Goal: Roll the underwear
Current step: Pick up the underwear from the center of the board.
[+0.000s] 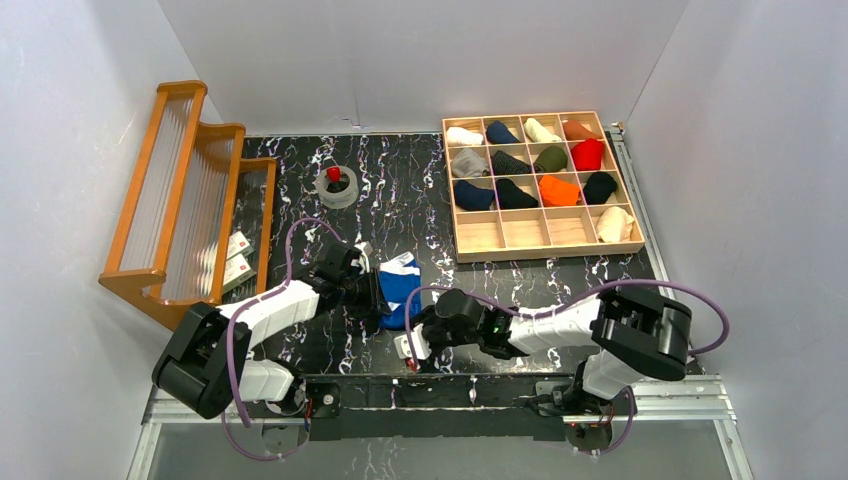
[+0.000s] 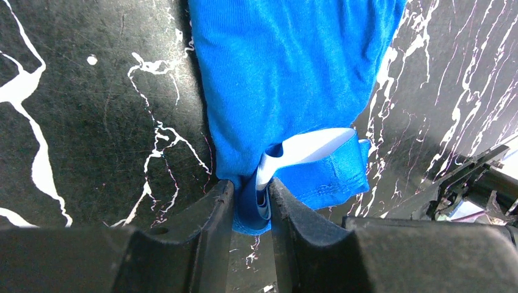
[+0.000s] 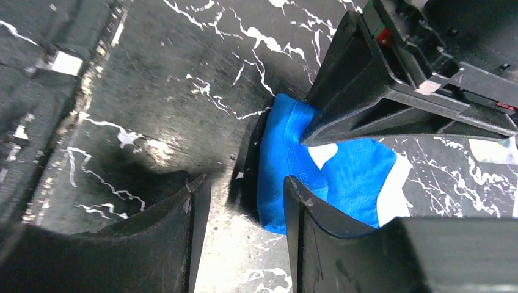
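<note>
Top external view: the blue underwear point(image 1: 402, 285) lies folded narrow, not yet a finished roll, near the middle of the table point(image 1: 400, 200), between the left gripper point(image 1: 372, 293) and the right gripper point(image 1: 418, 338). The compartment tray point(image 1: 555, 253), far right, holds rolled bundles. Only the left wrist view shows the left jaws nearly closed, pinching a white-striped fold. Only the right wrist view shows the right jaws parted, gripping nothing, astride the garment's edge. Most of the rolling appears to remain.
</note>
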Available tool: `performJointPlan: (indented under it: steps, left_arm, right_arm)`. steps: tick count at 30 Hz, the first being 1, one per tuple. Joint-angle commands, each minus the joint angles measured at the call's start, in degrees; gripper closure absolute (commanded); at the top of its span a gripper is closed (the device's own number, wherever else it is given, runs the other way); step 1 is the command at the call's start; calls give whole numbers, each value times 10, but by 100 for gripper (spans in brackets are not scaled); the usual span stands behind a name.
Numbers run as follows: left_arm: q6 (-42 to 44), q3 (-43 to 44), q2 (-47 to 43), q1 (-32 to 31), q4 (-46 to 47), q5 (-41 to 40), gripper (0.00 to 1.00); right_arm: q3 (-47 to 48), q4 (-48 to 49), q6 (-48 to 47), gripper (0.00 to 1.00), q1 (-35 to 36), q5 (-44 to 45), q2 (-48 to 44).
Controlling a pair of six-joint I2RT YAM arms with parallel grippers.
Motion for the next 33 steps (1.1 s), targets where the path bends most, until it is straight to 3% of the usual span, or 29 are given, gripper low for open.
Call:
performJointPlan:
  steps: [1, 15, 21, 24, 26, 27, 29, 33]
  left_arm:
    - [21, 1, 5, 0, -42, -9, 74]
    - [30, 4, 8, 0, -47, -2, 75]
    - [26, 4, 5, 0, -48, -6, 76]
    - [15, 1, -5, 1, -41, -3, 73]
    - [3, -2, -16, 1, -40, -5, 67]
    - [-12, -14, -40, 3, -35, -12, 50]
    - [-25, -23, -61, 5, -33, -26, 39]
    - [-54, -42, -98, 7, -15, -50, 33]
  right_arm:
    - [5, 58, -56, 45, 3, 40, 24]
    - [-9, 154, -89, 46, 2, 107, 92]
    - [-4, 128, -60, 64, 0, 111, 82]
    - [-5, 121, -26, 79, -2, 105, 88]
    - [1, 113, 17, 94, -9, 89, 90]
    - [12, 99, 75, 99, -32, 47, 90]
    - [12, 100, 85, 99, -38, 36, 89]
    - [18, 98, 110, 99, -43, 8, 91]
